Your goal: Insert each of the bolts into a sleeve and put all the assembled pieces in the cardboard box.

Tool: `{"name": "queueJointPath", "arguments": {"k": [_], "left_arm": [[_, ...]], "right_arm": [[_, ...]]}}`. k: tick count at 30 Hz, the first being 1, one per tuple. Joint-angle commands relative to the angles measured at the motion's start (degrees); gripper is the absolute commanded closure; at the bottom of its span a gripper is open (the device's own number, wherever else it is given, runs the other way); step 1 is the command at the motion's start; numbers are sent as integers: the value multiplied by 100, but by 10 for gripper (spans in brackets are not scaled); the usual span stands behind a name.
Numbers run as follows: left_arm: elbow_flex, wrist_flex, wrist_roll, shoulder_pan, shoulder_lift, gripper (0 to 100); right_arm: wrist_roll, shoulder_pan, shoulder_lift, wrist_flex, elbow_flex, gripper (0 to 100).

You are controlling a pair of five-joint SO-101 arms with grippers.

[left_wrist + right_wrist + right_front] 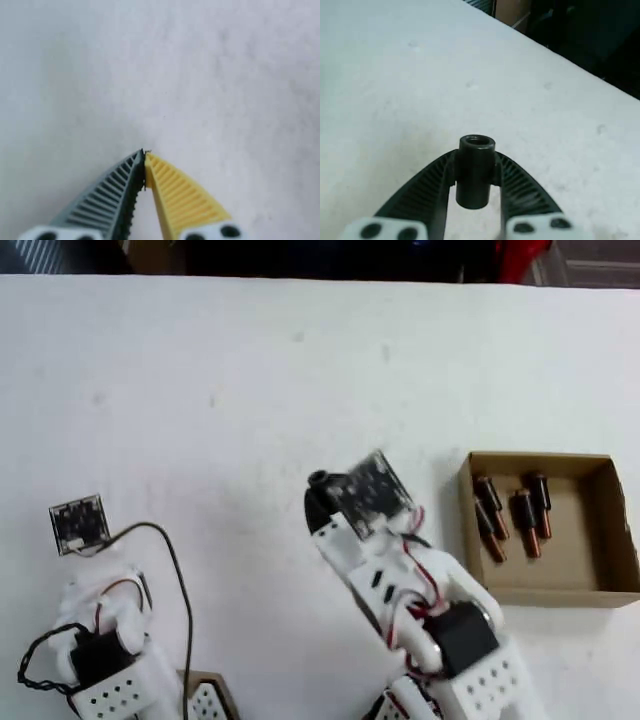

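Note:
My right gripper (473, 167) is shut on a black sleeve (474, 170), which stands upright between the black fingers with its open bore facing up. In the high view that sleeve (320, 480) pokes out ahead of the right arm, near the table's middle and left of the cardboard box (600, 530). Several assembled bolt-and-sleeve pieces (512, 513) lie inside the box. My left gripper (144, 156) is shut with nothing in it, its grey and yellow fingertips meeting over bare white table. The left arm (100, 640) sits at the front left.
The white table (250, 370) stretches wide behind and between the arms. A black cable (175, 570) loops from the left arm toward the front edge. Dark room clutter lies beyond the table's far edge.

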Motion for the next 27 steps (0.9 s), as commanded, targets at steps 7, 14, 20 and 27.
{"name": "queueJointPath", "arguments": {"k": [7,14,20,27], "left_arm": [[-141,-18,-53,4,-66,978],[-141,-18,-53,4,-66,978],[-141,-18,-53,4,-66,978],[-149,-53,-44,13,-66,978]], "right_arm": [[-53,-40,-1235,470,-18,982],[-26,-40,-1807,295,615,982],[-62,-48,-2334,-488,1600,982],[-70,-48,-2580,-1279,2391,982]]}}
